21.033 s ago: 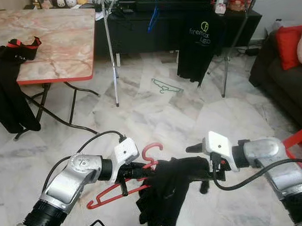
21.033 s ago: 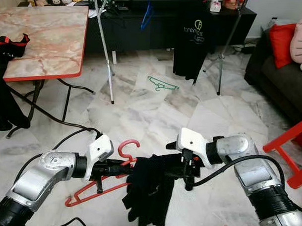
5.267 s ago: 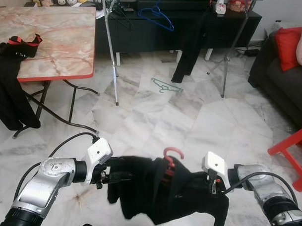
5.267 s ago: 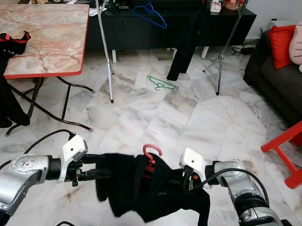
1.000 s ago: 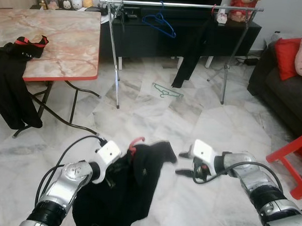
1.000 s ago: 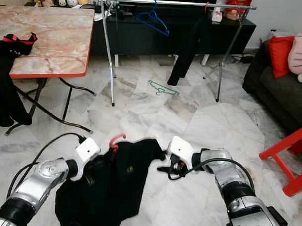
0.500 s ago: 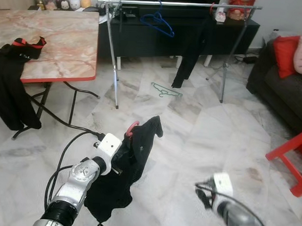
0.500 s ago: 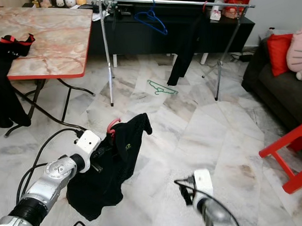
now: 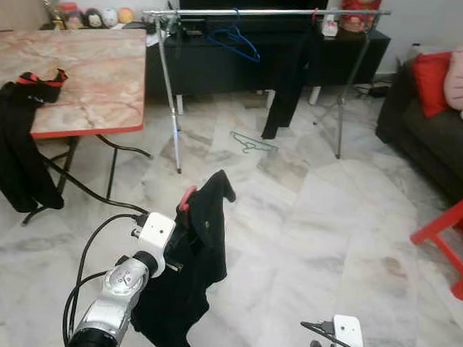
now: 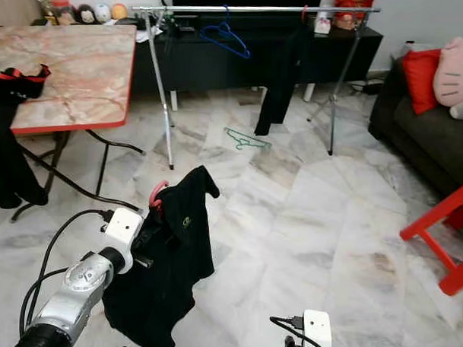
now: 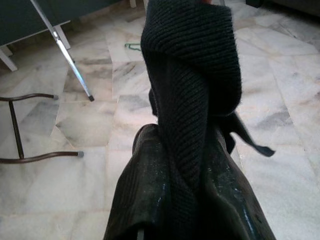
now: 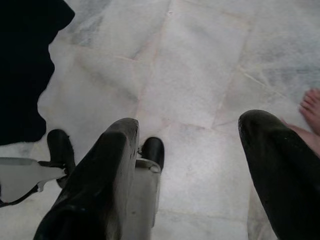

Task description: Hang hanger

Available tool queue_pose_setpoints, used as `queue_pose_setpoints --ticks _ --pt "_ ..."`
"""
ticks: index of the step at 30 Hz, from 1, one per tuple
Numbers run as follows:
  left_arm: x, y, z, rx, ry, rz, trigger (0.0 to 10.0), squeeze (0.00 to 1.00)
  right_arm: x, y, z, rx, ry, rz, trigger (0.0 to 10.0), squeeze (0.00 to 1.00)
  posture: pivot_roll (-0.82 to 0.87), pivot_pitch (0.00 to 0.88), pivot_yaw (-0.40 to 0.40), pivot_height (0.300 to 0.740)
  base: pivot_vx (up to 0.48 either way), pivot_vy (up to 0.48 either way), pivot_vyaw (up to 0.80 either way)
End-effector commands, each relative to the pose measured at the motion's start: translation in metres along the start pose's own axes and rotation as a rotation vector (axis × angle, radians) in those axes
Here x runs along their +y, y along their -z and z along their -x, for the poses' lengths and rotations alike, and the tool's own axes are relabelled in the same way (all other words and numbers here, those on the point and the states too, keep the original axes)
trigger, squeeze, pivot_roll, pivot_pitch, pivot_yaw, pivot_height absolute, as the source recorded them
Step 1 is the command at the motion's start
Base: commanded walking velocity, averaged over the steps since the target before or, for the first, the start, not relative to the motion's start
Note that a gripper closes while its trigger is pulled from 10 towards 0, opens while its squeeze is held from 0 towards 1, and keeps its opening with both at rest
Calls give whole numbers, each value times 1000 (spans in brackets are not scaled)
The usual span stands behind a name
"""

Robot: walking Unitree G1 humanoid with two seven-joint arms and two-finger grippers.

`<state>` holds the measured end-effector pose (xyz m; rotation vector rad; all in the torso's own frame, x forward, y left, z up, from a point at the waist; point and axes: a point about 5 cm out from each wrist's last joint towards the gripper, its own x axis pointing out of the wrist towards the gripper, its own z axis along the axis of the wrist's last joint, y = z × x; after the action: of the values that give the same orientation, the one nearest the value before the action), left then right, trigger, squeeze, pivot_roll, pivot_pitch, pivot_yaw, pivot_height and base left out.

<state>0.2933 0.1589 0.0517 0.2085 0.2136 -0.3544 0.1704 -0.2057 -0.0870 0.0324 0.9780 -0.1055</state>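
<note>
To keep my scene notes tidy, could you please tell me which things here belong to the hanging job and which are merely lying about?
Job: left gripper, red hanger carrying black garment, clothes rail.

Lying about: green hanger, marble table, red stool, sofa.

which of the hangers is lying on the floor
The green hanger, flat on the marble tiles beneath the clothes rack. The blue hanger hangs on the rail, and the red hanger is in the left pincer.
</note>
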Motion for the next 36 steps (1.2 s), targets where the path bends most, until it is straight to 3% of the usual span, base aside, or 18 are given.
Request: queue_pose_setpoints --ticks 1,21,29,36 --pt "0 -8 -1 -39 -11 30 10000 0 3 1 0 9 6 -1 10000 0 -81 0 -3 740 0 0 0" --pt "-12 13 12 15 -21 58 10000 0 7 18 2 52 17 -12 10000 0 -80 0 2 740 221 0 0" --pt "-6 12 12 22 -32 61 10000 0 -13 23 6 34 37 -38 10000 0 -58 0 -9 740 354 0 0" --pt "-12 11 8 17 -22 69 10000 0 -17 22 7 31 61 -62 10000 0 -77 0 -4 740 356 0 0"
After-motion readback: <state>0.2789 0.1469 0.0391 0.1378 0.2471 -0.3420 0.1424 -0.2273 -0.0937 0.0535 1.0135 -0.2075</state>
